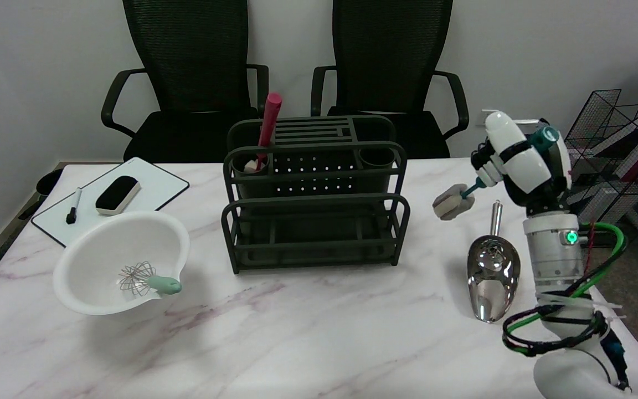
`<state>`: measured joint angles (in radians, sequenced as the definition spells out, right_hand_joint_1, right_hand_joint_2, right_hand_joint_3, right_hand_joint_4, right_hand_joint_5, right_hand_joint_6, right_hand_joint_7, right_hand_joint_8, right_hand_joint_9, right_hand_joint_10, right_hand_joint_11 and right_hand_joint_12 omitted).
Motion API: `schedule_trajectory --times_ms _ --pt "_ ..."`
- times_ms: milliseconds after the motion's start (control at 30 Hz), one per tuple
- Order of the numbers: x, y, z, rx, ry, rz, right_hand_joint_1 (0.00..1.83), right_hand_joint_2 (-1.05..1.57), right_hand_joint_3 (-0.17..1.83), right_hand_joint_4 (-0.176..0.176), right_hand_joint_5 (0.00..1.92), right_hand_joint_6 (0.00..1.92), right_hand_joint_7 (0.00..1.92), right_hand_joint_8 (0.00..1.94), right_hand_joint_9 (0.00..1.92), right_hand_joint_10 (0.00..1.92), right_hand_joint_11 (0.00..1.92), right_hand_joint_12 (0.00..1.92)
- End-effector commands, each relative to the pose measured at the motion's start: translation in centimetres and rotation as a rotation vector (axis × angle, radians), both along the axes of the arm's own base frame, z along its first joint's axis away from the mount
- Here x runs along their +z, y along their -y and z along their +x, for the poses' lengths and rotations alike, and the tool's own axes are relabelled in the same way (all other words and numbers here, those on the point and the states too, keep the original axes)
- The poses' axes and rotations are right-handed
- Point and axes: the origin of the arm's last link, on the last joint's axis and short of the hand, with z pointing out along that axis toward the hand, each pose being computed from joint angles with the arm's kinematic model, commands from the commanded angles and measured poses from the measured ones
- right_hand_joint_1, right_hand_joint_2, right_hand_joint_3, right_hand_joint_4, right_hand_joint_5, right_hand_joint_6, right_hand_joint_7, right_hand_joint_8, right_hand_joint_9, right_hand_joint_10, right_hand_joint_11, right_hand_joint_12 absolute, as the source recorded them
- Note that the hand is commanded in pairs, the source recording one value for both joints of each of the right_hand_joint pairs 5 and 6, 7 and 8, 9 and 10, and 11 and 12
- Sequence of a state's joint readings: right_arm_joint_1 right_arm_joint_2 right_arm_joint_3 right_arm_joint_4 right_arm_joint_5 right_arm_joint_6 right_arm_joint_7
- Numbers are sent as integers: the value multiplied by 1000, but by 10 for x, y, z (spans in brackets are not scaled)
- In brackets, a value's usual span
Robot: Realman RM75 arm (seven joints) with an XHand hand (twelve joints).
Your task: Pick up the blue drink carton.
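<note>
Blue carton is nowhere in view on the tabletop, so its direction from the right hand and its long axis cannot be told. That hand hangs over the right edge, gripping a teal-handled sponge brush, above the metal scoop.

Even, diffuse light from overhead fills the frame, bright without harsh contrast. The marble worktop reads pale and slightly washed, with soft, faint shadows beneath the white bowl at lower left and the dark rack at centre. The metal scoop at right carries sharp mirror glare. Focus is reasonably crisp at centre; the wire shelf at the right edge looks softer. The white wall falls slightly grey toward the upper left.
</note>
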<state>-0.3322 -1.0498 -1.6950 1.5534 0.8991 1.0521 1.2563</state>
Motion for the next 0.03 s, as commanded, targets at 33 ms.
schedule_trajectory --times_ms 33 --pt "-12 -23 -23 46 -10 66 964 1571 438 0 1920 1920 1920 1920 1920 1920 1920 1920"
